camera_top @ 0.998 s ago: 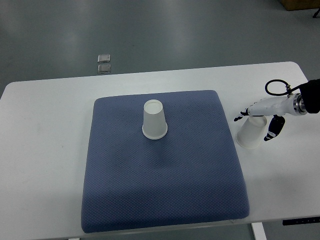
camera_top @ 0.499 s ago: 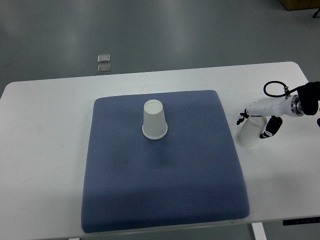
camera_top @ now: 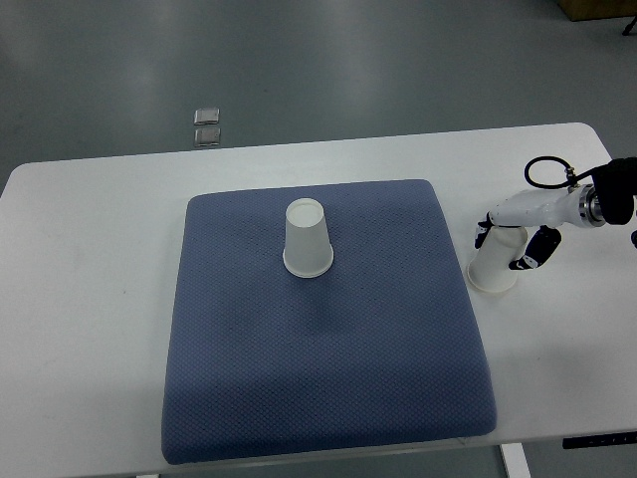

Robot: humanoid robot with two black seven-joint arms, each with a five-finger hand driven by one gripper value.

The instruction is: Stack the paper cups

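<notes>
My right hand (camera_top: 510, 237) enters from the right edge of the top view and sits over the upper part of 1 paper cup (camera_top: 495, 265), which stands upside down on the bare white table (camera_top: 90, 299), just beside the right edge of the blue mat (camera_top: 328, 378). The cup's wide rim rests on the table surface and its narrower base points up under my palm. My fingers (camera_top: 481, 235) curl down on the cup's left side, with the dark tips lying against or very near the cup wall; my thumb (camera_top: 532, 255) comes down on the right side, close to the wall. The hand is closed around the cup from 2 sides, with the cup between thumb and fingers. From this steep angle I cannot confirm how firmly the contact is made on the thumb side. A black cable (camera_top: 545, 175) loops above my wrist.

The other paper cup (camera_top: 307, 239) also stands upside down, on the mat, in its upper middle area, well apart from my hand and from the cup I hold. Nothing touches it.

2 small clear square objects (camera_top: 207, 126) lie on the grey floor beyond the far edge of the table.
</notes>
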